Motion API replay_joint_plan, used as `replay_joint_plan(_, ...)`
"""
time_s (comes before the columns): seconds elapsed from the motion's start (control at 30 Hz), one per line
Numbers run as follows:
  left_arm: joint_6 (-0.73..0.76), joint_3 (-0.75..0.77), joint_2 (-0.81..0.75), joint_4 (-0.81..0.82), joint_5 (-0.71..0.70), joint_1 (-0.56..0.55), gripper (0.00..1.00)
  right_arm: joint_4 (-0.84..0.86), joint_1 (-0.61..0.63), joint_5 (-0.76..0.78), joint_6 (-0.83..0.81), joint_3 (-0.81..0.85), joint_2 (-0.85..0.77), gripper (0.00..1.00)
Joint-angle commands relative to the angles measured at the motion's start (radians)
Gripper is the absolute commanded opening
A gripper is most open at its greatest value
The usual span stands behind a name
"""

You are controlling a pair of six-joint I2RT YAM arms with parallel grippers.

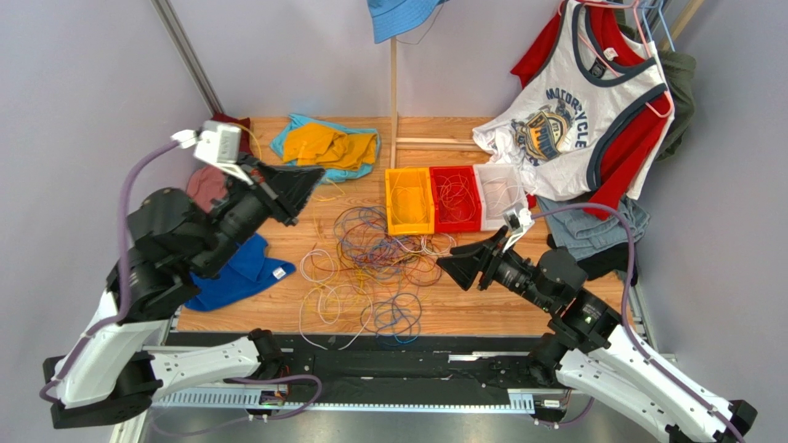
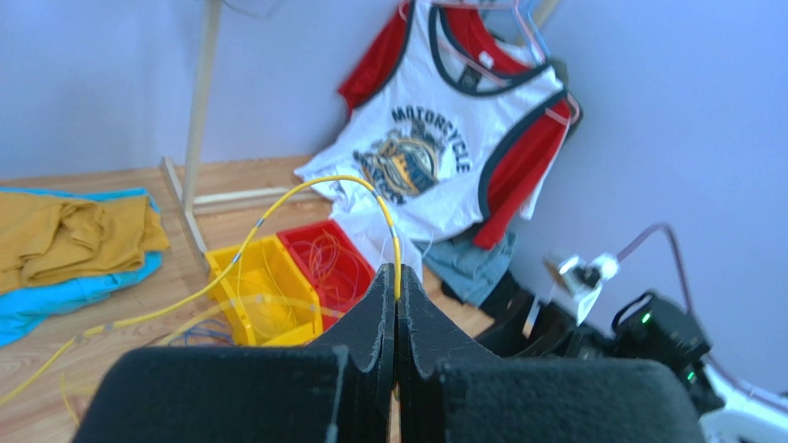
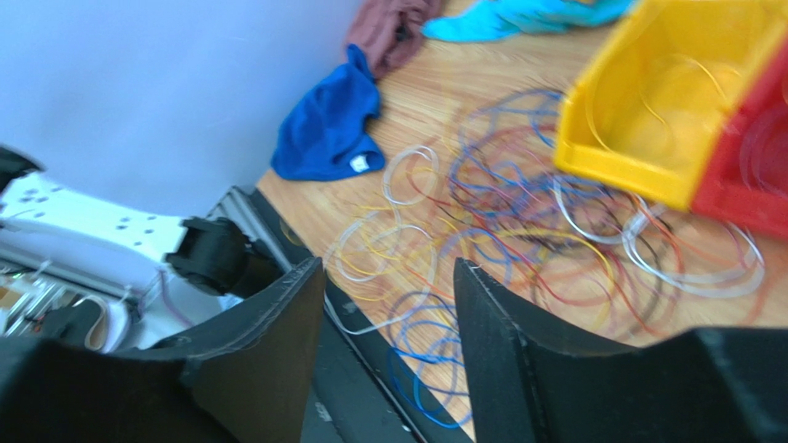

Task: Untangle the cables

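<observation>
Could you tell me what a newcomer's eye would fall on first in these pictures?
A tangled heap of thin multicoloured cables sprawls across the middle of the wooden table, in front of a row of yellow, red and white plastic bins. The left gripper is shut on a thin yellow cable that arches up from its tips. A white motorcycle-print tank top with red trim hangs at the back right.
</observation>
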Motion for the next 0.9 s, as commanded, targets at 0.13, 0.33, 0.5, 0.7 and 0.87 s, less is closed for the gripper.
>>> replay_joint_plan(0.13, 0.051, 0.095, 0.134, -0.084, 0.211, 0.003, 0.0, 0.095, 0.06, -0.061, -0.116, 0.24, 0.176, 0.64)
replay_joint_plan(0.33, 0.069, 0.038, 0.174, -0.084, 0.156, 0.003, 0.0, 0.024, 0.06, 0.044, -0.129, 0.21, 0.109, 0.61)
replay_joint_plan(0.5, 0.107, 0.035, 0.281, -0.055, 0.067, 0.004, 0.0, -0.111, 0.06, 0.167, -0.133, 0.173, 0.008, 0.59)
replay_joint_plan(0.7, 0.143, 0.144, 0.514, -0.055, 0.064, 0.064, 0.0, -0.217, 0.061, 0.267, -0.119, 0.133, -0.115, 0.58)
replay_joint_plan(0.87, 0.141, 0.222, 0.639, -0.017, 0.093, 0.133, 0.0, -0.246, 0.06, 0.301, -0.109, 0.099, -0.181, 0.58)
